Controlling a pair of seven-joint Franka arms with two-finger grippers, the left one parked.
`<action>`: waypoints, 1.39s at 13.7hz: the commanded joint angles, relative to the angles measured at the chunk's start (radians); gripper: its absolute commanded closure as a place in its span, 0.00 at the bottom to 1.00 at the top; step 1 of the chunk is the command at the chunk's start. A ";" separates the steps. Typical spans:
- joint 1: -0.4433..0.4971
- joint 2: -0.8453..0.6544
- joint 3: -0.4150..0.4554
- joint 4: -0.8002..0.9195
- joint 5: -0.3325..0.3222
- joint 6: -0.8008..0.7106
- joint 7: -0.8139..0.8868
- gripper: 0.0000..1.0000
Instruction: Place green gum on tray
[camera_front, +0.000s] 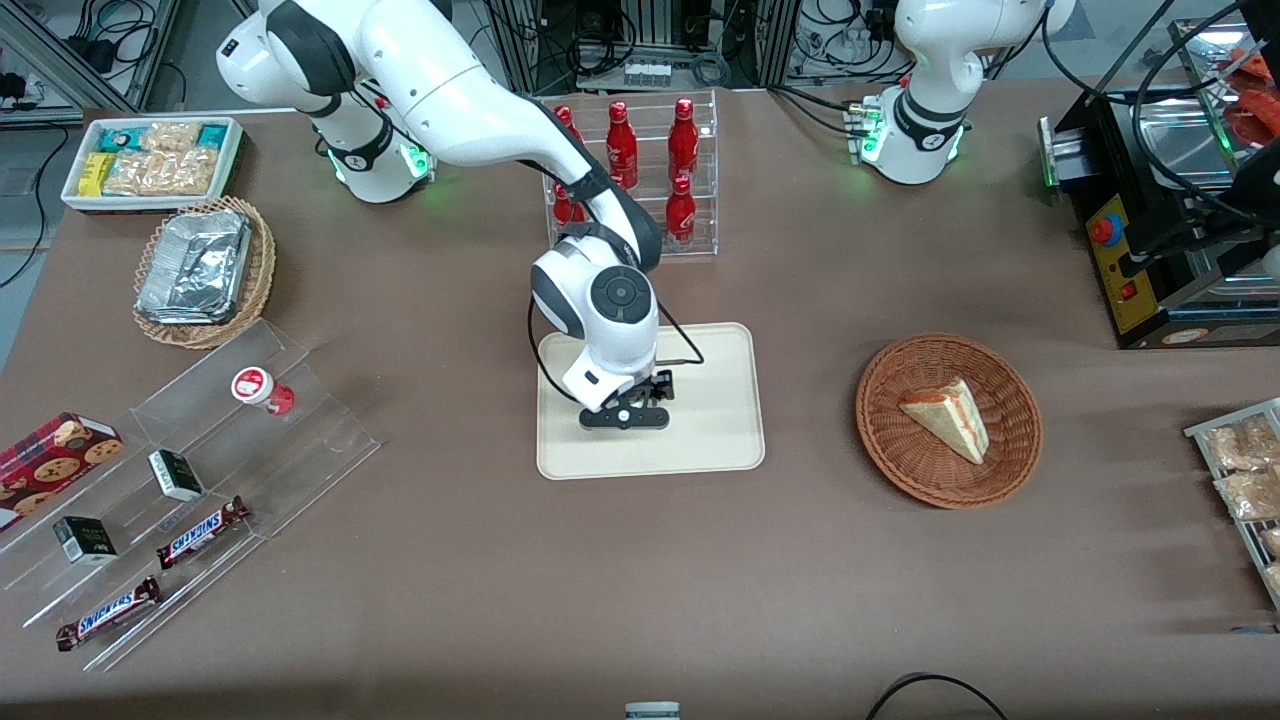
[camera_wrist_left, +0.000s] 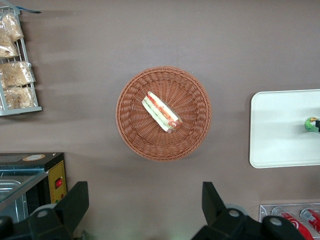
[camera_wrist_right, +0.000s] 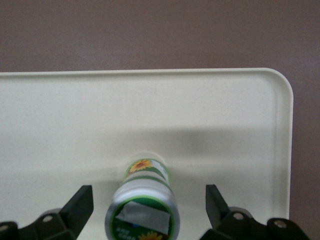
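On the flat cream-beige plastic tray (camera_wrist_right: 70, 115), with its rounded corners and low raised rim, stands the small cylindrical green gum bottle (camera_wrist_right: 144, 200), upright on its base, a sunflower print on its side and a white round lid marked green. Directly above it hangs the black two-finger end effector (camera_wrist_right: 145, 205), its fingers (camera_wrist_right: 80, 205) spread wide apart, one on either side of the bottle and clear of it. From the front, the white arm's wrist covers the bottle, and the end effector (camera_front: 628, 408) sits over the middle of the tray (camera_front: 720, 400) on the matte brown desk (camera_front: 600, 580). Toward the parked arm's end lies a round brown wicker basket (camera_front: 1010, 400) holding a wedge-shaped sandwich (camera_front: 950, 415). Toward the working arm's end, a similar bottle with a red-and-white lid (camera_front: 260, 388) rests on a clear acrylic stepped stand (camera_front: 300, 450).
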 joint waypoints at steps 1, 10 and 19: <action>-0.012 -0.066 -0.004 0.000 -0.011 -0.093 -0.058 0.00; -0.138 -0.281 -0.004 -0.041 0.001 -0.389 -0.331 0.00; -0.431 -0.513 0.002 -0.225 0.090 -0.428 -0.546 0.00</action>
